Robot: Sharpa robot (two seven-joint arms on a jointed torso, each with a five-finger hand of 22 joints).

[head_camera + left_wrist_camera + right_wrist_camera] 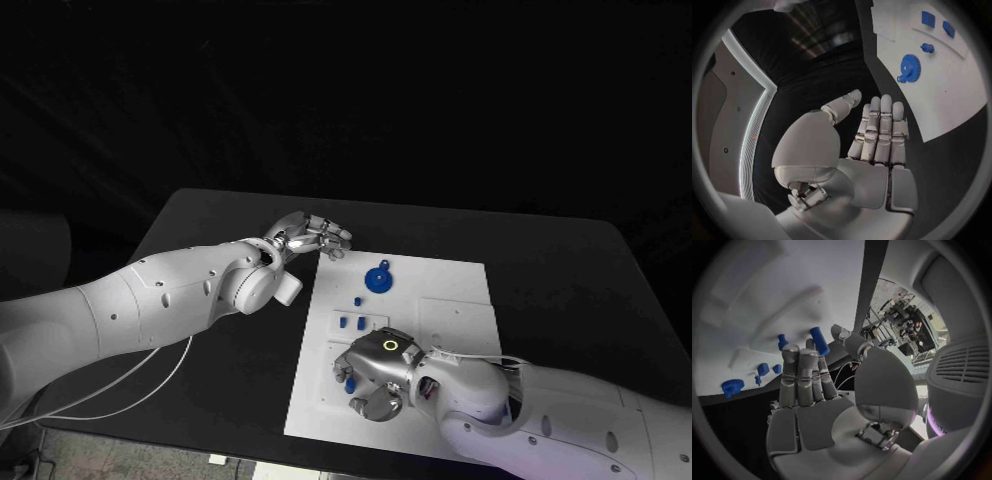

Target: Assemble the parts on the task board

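Blue peg [819, 340] is pinched by the right hand [378, 375] at the board's [447, 290] 7 o'clock corner, apparently for insertion. Left hand [307, 236], fingers straight and empty, is parked at 11 o'clock, near the gear [378, 279].

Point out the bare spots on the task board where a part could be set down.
Free: the task board's far right corner, beyond the blue gear, and its right strip along the edge. Also the near left corner, beside the right hand. Crowded: the middle left, where small blue pieces lie just ahead of the right hand. The left hand hovers at the far left corner.
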